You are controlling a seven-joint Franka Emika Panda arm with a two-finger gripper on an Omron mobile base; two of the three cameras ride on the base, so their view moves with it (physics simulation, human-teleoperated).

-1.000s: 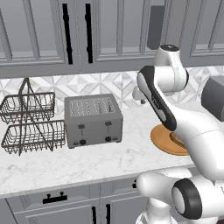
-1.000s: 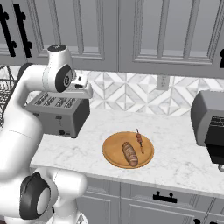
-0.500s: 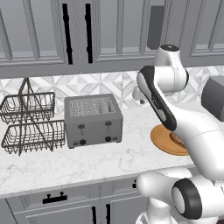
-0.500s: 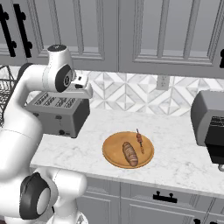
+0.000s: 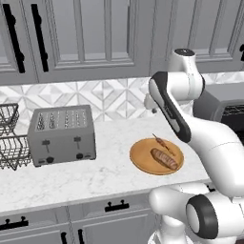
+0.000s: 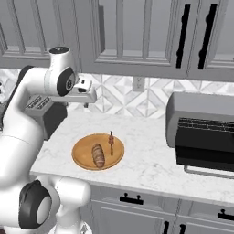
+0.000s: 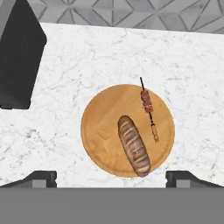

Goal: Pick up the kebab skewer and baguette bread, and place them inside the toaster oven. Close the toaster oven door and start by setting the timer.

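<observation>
A white robot arm holds its gripper [image 7: 111,177] high above a marble counter [image 7: 87,52], fingers spread wide and empty, looking straight down to line up a first pick. Directly below sits a round wooden board [image 7: 98,127]. On it the baguette [image 7: 134,145] lies near the middle and the skewer [image 7: 148,107] just beside it, apart, both untouched. To the right the toaster oven [image 6: 201,121] stands with its door [image 6: 204,146] apparently dropped open, ready to receive them. A slot toaster [image 5: 61,134] sits left
</observation>
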